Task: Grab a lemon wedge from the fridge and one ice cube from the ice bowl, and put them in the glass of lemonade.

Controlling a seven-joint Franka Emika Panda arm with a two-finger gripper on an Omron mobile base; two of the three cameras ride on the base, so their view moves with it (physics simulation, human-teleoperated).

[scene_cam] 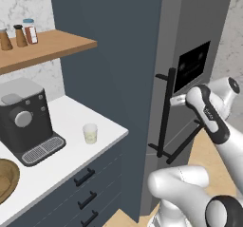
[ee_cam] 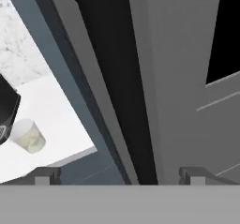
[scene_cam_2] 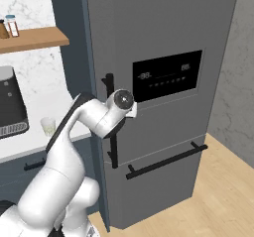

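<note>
fridge [scene_cam_2: 163,132] shut, end effector [ee_cam: 117,176] spread at handle [ee_cam: 115,78].

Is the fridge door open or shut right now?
Shut: the fridge door sits flush, no shelves showing. The open claw straddles its vertical handle.

white kitchen counter [scene_cam: 71,121] bearing a black coffee machine [scene_cam: 26,121], small pale translucent cup of whitish-yellow liquid [scene_cam: 89,133] and brown wooden bowl [scene_cam: 7,178], wooden wall shelf [scene_cam: 47,48] holding spice jars [scene_cam: 19,35]
</note>
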